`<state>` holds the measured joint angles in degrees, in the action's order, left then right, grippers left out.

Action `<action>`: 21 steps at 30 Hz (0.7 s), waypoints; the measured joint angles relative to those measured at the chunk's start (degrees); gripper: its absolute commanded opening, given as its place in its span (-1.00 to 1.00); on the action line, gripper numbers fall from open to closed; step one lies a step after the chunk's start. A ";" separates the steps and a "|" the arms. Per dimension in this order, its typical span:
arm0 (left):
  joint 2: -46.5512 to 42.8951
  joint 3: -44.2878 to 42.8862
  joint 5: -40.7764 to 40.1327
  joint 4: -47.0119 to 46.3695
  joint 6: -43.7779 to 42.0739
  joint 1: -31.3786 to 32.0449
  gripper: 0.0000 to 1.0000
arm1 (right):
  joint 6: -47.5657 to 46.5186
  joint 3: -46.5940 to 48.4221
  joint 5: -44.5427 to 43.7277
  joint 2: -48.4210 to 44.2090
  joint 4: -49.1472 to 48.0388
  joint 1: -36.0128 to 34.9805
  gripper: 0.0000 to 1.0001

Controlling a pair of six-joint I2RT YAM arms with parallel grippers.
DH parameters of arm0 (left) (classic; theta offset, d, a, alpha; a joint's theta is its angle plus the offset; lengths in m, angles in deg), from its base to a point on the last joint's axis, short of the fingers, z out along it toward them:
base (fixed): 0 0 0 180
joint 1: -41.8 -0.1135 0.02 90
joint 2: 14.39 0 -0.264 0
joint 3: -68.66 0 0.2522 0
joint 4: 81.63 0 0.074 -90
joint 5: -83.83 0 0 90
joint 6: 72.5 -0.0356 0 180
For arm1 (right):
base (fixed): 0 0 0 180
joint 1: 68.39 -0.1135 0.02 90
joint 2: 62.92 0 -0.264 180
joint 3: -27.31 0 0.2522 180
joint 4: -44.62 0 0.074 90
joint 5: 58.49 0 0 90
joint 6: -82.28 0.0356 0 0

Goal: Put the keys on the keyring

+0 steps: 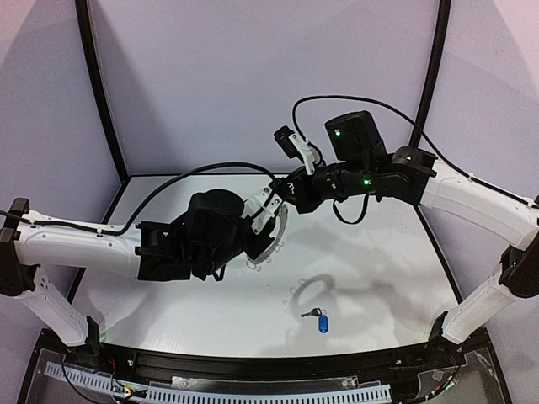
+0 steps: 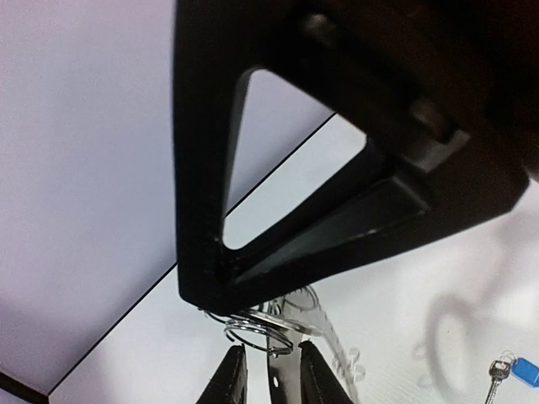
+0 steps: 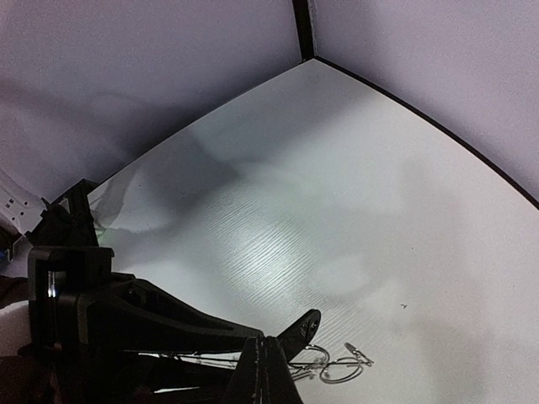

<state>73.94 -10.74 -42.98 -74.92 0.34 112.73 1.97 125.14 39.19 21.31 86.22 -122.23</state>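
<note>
Two tools meet in mid-air over the back half of the white counter point(image 1: 379, 269). The left tool point(image 2: 271, 380) has its fingers narrowly apart with the rim of the large flat silvery-grey metal keyring point(image 1: 278, 240) between them, but not clamped on it. The keyring hangs above the counter, near back-centre. The right tool point(image 3: 263, 370) is pressed together just beside the thin wire loops point(image 3: 337, 368) dangling from that rim; whether it pinches one I cannot tell. The small silver key with the blue oval plastic tag point(image 1: 318, 321) lies on the counter near the front edge, well apart from both tools. The dark key I cannot find.

The step in hand looks like readying one loop to take a key. It would go best with the left tool holding the keyring steady and the right tool working a single loop in small moves, since the two tools nearly touch.

Open counter lies in front and to the right, around the key. The pale back wall and black frame posts stand close behind, so any withdrawal is better made forward and upward.
</note>
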 measured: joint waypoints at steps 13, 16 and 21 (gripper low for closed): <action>-0.07 0.02 -2.08 -0.43 0.04 0.02 -0.59 | 0.70 -0.30 1.14 -0.27 -0.12 0.00 -1.00; -0.10 0.07 -1.77 -0.67 0.08 0.02 -0.58 | 1.24 -0.43 1.47 -0.27 -0.20 0.00 -1.00; -0.23 0.09 -1.46 -1.70 0.11 0.02 -0.58 | 1.63 -0.44 1.51 -0.27 -0.80 -0.14 -1.00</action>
<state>73.71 -10.66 -44.44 -76.62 0.44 112.75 3.60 124.71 40.70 21.04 85.42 -122.37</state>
